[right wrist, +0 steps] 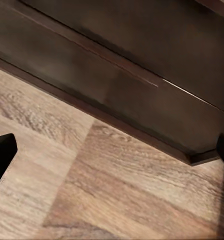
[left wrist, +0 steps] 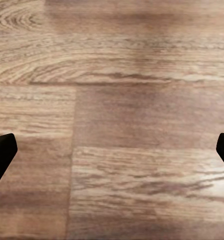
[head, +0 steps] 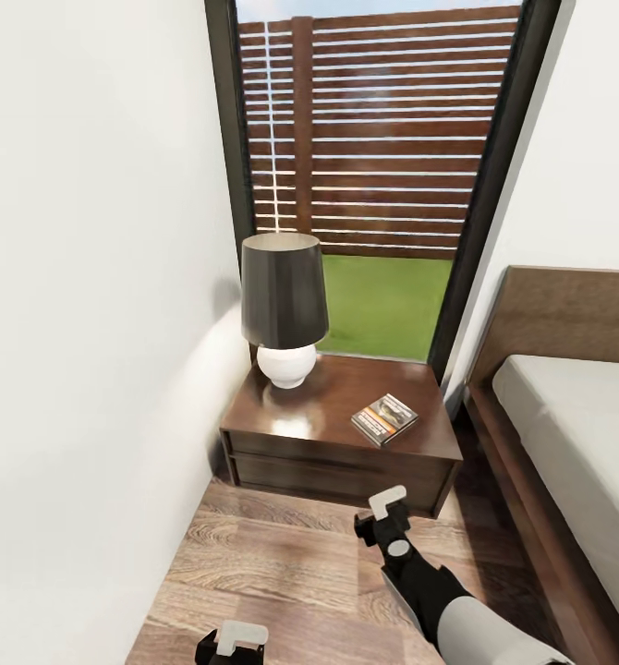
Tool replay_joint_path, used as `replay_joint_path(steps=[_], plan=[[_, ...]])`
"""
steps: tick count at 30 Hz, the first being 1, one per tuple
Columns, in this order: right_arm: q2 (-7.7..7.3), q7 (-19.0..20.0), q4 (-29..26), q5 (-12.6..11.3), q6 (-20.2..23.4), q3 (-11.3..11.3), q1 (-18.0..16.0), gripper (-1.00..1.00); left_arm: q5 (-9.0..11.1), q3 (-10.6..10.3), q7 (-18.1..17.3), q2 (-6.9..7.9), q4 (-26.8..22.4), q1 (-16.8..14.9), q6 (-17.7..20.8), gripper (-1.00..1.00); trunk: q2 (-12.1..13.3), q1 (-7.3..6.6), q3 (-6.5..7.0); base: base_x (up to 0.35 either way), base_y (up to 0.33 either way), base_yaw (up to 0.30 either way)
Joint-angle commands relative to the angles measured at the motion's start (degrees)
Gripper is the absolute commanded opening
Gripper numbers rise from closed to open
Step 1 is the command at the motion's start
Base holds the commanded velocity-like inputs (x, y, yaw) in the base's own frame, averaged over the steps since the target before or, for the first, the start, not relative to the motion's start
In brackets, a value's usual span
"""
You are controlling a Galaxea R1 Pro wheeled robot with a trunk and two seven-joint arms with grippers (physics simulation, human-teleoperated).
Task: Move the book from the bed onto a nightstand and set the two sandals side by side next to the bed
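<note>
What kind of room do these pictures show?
Most likely a bedroom: a bed with a wooden headboard, a nightstand beside it carrying a lamp and a book, and a tall window behind.

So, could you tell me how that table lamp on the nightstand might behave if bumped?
The lamp looks top-heavy: a wide dark shade over a small rounded white base, so it may tip. The base looks ceramic, probably fragile. The glossy nightstand might let it slide.

A lamp (head: pixel 284 314) crowds the nightstand's (head: pixel 337 420) rear-left corner; wall (head: pixel 88 323) and bed (head: pixel 568 434) flank the bare floor (head: pixel 273 573).
</note>
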Motion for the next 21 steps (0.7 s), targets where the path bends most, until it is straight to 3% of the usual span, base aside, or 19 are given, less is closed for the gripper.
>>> replay_joint_path(steps=[1,2,3,5,8,9,12,14,21], plan=[[-0.15,-0.3,0.1,-0.8,-0.2,0.2,0.1,1.0,0.3,-0.5,0.3,0.01,0.0,0.0,-0.2,1.0,0.0,-0.01,-0.05,0.0,0.0,0.0],[-0.24,-0.3,0.1,-2.1,-0.3,0.2,0.2,1.0,0.3,-0.5,0.3,0.02,0.0,0.0,-0.2,1.0,0.0,-0.01,-0.05,0.0,0.0,0.0],[-0.3,-0.3,0.1,-6.0,-1.0,0.2,0.4,1.0,0.3,-0.5,0.3,0.04,0.0,0.0,-0.2,1.0,0.0,-0.01,-0.05,0.0,0.0,0.0],[-0.36,-0.4,0.4,-7.8,-1.7,0.2,0.4,1.0,0.3,-0.5,0.3,0.04,0.0,0.0,-0.2,1.0,0.0,-0.01,-0.05,0.0,0.0,0.0],[-0.35,-0.4,1.6,-8.7,-2.2,0.2,0.4,1.0,0.3,-0.5,0.3,0.04,0.0,0.0,-0.2,1.0,1.2,-0.67,0.49,0.0,0.0,0.0],[-0.33,0.1,10.8,-15.2,-6.7,0.2,0.4,1.0,0.5,-0.5,0.4,-0.06,0.0,0.0,0.0,1.0,1.6,-0.89,0.67,0.0,0.0,0.0],[-0.36,0.2,13.1,-16.4,-8.4,0.2,0.4,1.0,0.6,-0.4,0.6,-0.01,0.0,0.0,0.2,1.0,2.8,-1.55,1.21,0.0,0.0,0.0],[-0.33,0.3,17.0,-18.6,-10.8,0.2,0.4,1.0,0.8,-0.3,0.7,0.03,0.0,0.0,0.5,1.0,3.6,-1.99,1.57,0.0,0.0,0.0],[-0.36,0.4,18.5,-20.5,-11.7,0.2,0.5,1.0,1.1,0.2,0.8,0.04,0.1,0.0,0.6,1.0,6.4,-3.53,2.83,0.0,0.0,0.0]])
